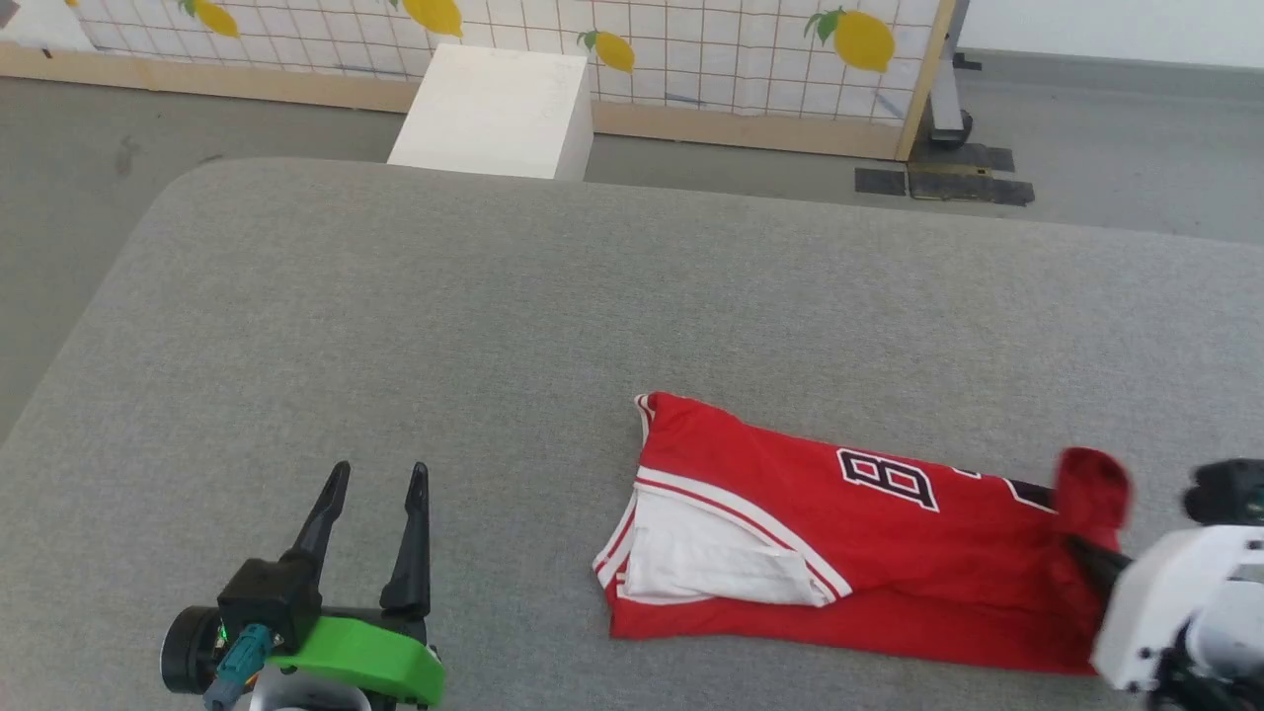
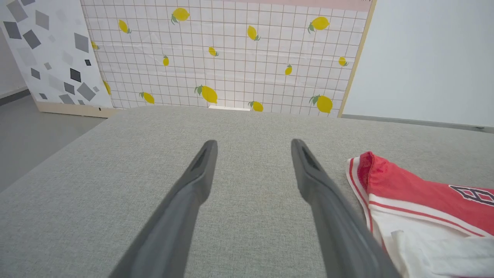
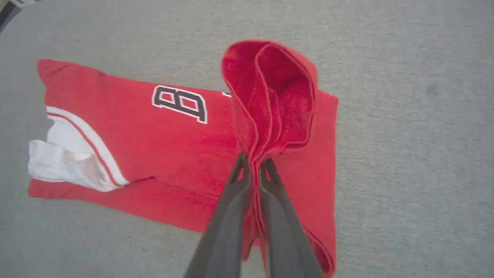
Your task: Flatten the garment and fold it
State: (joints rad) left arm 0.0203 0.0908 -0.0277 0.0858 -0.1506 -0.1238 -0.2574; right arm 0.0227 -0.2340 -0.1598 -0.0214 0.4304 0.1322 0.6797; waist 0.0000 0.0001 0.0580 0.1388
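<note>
On the near right part of the grey fabric-covered desk [image 1: 395, 326] lies the garment [image 1: 849, 553], a red jersey-style shirt folded into a long band that runs from the middle of the head view toward its lower right edge. A black, white-outlined letter "B" [image 1: 887, 478] faces up on the red cloth. A white sleeve [image 1: 711, 563] edged with red-and-white striped trim lies on top at the band's left end. At the opposite end a bunch of red fabric [image 1: 1091, 499] stands up off the desk. It is pinched between the two dark fingers of the right hand [image 1: 1086, 558], which are pressed together on the cloth. The right wrist view shows this grip from above: the right hand [image 3: 254, 162] is clamped on the raised fold [image 3: 274, 96], and the rest of the garment [image 3: 154, 154] lies flat beneath it. The left hand [image 1: 380, 472] sits at the lower left, well apart from the garment, fingers spread wide and holding nothing. In its own wrist view the left hand [image 2: 253, 143] points across bare desk, with the shirt's striped edge [image 2: 359, 181] just to the right of one finger. Beyond the desk stand a white box [image 1: 499, 109] on the grey floor [image 1: 79, 168] and a gridded panel printed with lemons [image 1: 750, 49].
</note>
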